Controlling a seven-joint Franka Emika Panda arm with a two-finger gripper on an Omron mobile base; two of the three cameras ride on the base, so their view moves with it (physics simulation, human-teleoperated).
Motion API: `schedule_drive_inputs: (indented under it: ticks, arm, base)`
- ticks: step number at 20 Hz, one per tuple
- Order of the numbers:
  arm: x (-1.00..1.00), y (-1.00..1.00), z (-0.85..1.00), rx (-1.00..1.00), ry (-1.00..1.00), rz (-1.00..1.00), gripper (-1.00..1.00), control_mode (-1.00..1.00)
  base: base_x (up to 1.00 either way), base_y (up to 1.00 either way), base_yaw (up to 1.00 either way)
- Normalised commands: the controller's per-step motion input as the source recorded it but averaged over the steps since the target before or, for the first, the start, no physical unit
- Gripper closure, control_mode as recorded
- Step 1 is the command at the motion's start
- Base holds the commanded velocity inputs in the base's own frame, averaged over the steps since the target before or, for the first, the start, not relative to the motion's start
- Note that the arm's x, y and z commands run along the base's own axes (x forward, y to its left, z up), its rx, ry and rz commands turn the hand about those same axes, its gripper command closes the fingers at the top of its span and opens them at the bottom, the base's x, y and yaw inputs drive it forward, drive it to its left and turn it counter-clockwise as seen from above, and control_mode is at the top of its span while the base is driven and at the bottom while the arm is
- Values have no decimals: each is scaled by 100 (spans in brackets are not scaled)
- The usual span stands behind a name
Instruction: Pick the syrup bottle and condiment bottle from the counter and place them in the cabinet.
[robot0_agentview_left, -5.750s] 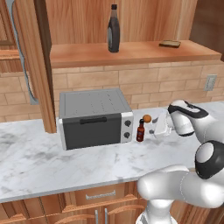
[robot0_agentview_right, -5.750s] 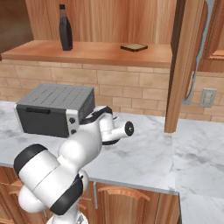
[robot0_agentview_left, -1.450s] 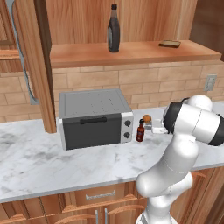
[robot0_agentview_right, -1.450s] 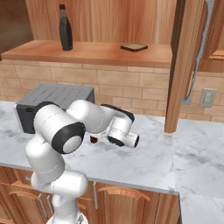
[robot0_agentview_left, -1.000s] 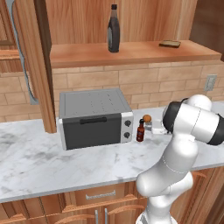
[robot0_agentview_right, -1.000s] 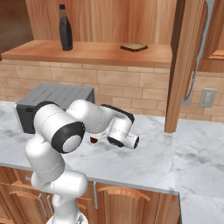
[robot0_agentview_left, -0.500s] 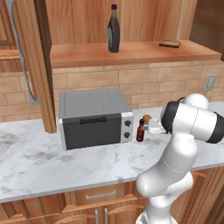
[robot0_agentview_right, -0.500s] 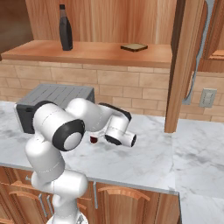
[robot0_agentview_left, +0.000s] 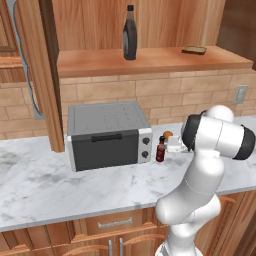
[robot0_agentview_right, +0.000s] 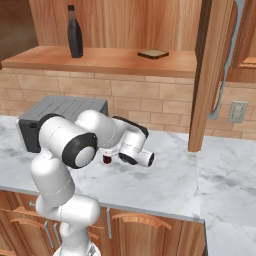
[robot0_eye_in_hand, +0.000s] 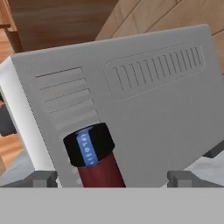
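The small dark-red condiment bottle (robot0_agentview_left: 160, 150) with a black cap stands on the marble counter (robot0_agentview_left: 60, 185), right beside the toaster oven. My gripper (robot0_agentview_left: 173, 145) is level with it on its right, open. In the hand view the condiment bottle (robot0_eye_in_hand: 99, 168) rises between the two spread fingertips (robot0_eye_in_hand: 43, 178), left of centre, with a gap on either side. The bottle's base peeks out under my forearm as a condiment bottle (robot0_agentview_right: 106, 159) patch. The dark syrup bottle (robot0_agentview_left: 129, 34) stands upright on the wooden cabinet shelf (robot0_agentview_left: 150, 60), also seen as the syrup bottle (robot0_agentview_right: 75, 38).
The grey toaster oven (robot0_agentview_left: 107, 134) sits on the counter directly left of the bottle, and its side wall (robot0_eye_in_hand: 144, 100) faces the hand. A small orange ball (robot0_agentview_left: 168, 134) lies behind the gripper. A flat dark object (robot0_agentview_left: 194, 49) rests on the shelf's right part.
The gripper has crept a little left toward the condiment bottle, staying open. The bottles have not moved.
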Motion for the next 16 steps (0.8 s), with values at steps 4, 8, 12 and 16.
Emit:
schedule_drive_inputs:
  ticks: [4,8,12,16]
  arm:
    - [9,1,-1,0,0,0,-100,-100]
    - [3,5,0,0,0,-1,100,-100]
    - [0,2,0,0,0,0,100,-100]
    - [-10,0,19,0,-2,0,100,-100]
  base:
    - [0,0,0]
    - [0,0,0]
    - [0,0,0]
    - [0,0,0]
